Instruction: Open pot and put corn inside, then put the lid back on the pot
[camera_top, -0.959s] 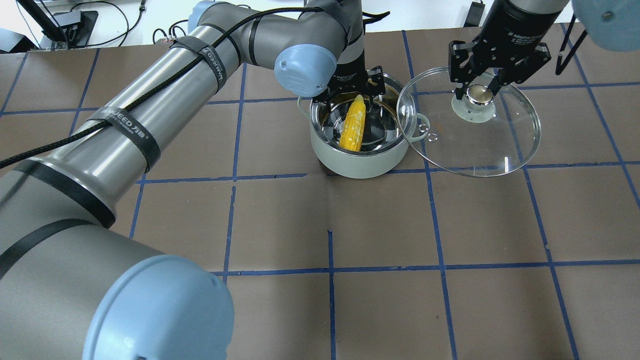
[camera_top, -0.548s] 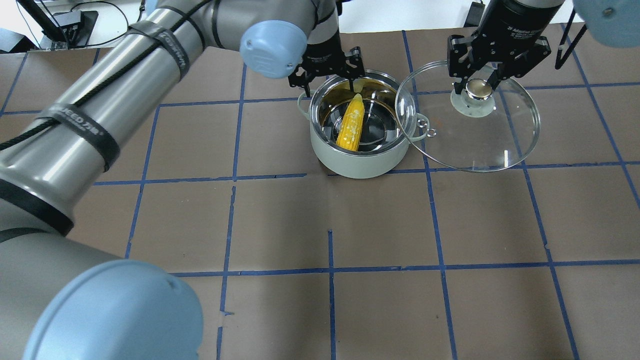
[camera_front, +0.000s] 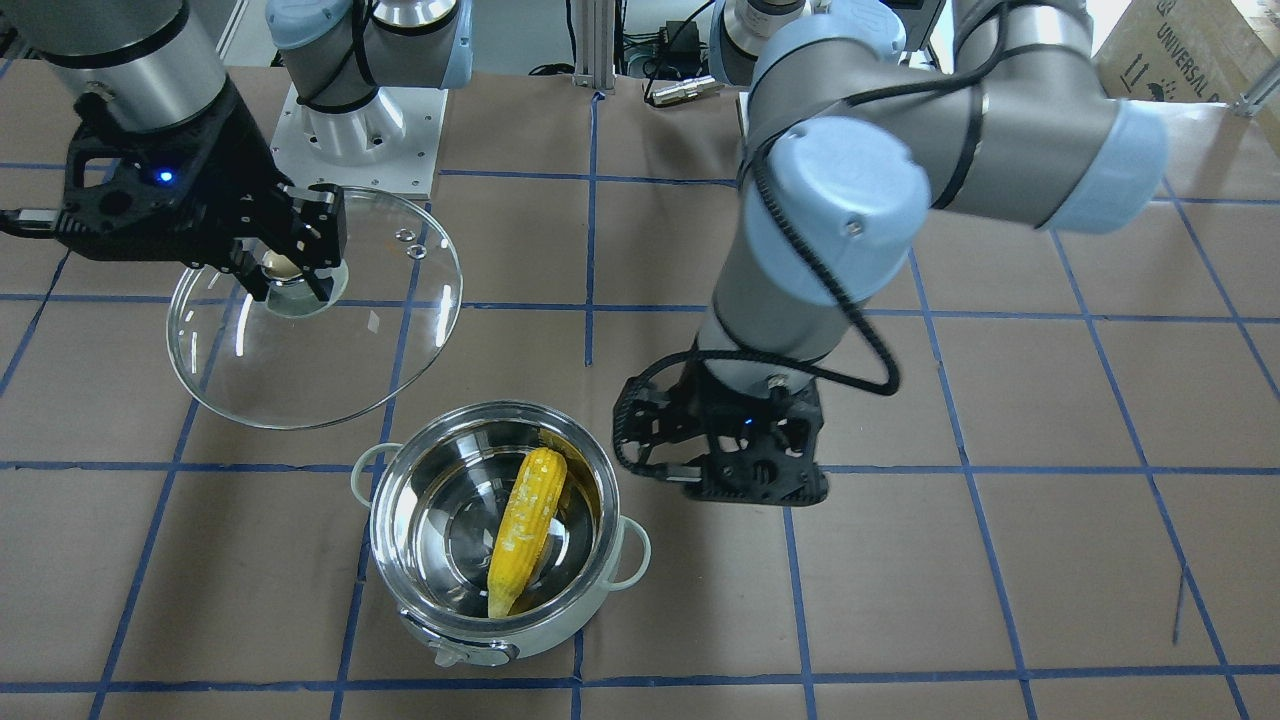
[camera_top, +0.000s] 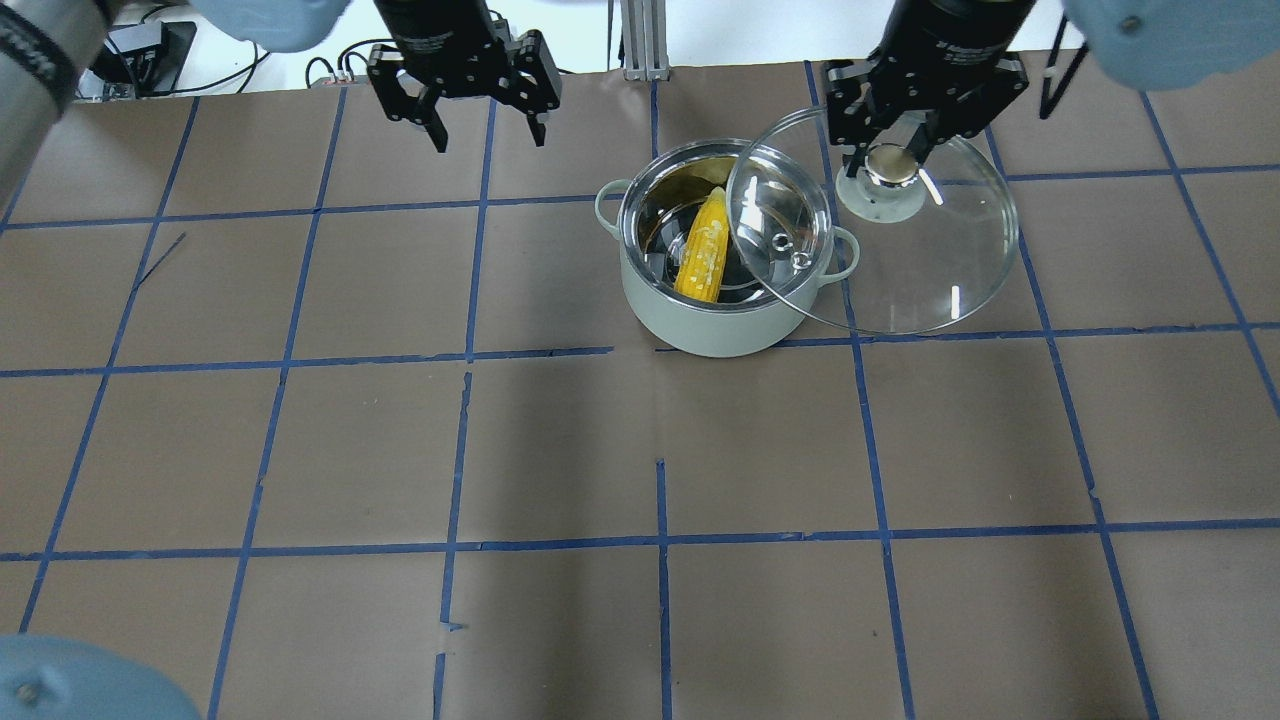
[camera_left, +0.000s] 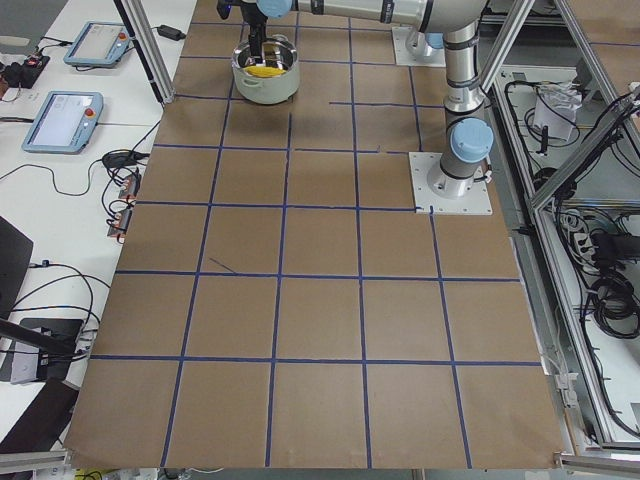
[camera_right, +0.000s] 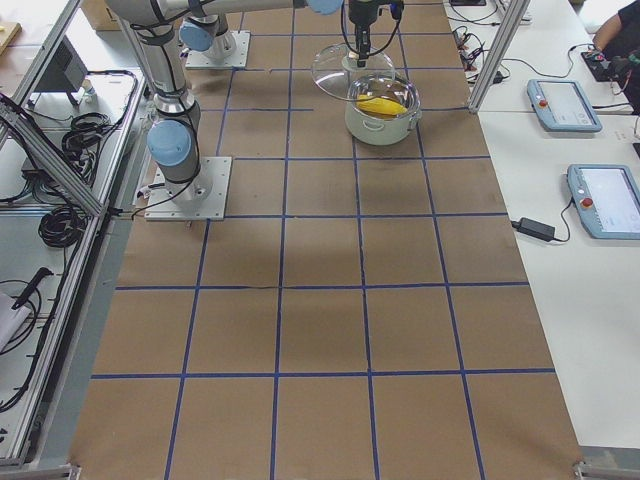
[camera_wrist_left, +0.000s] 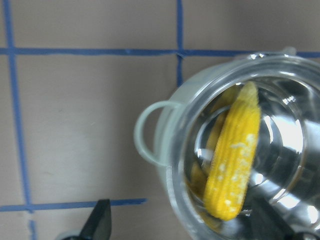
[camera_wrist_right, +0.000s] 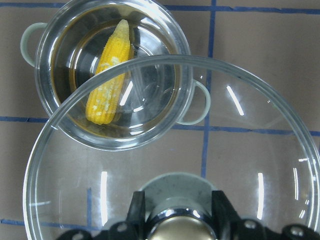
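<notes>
The steel pot (camera_top: 700, 325) with pale loop handles stands open at the table's far middle. The yellow corn (camera_top: 703, 250) lies inside it, leaning on the wall, pale tip up. It also shows in the left wrist view (camera_wrist_left: 232, 160) and the right wrist view (camera_wrist_right: 111, 75). My right gripper (camera_top: 893, 165) is shut on the knob of the clear glass lid (camera_top: 930, 270) and holds it in the air, tilted. The lid's edge overlaps the pot's right side from above. My left gripper (camera_top: 490, 135) is open and empty, raised to the left of the pot.
The table is brown paper with a blue tape grid (camera_top: 660, 540). Cables and gear (camera_top: 140, 45) lie beyond the far edge. In the front view the left arm's elbow (camera_front: 840, 210) hangs over the table's middle, beside the pot (camera_front: 400, 480).
My left gripper has left the pot and moved up and to the left. My right gripper has carried the lid left, so that it now overlaps the pot.
</notes>
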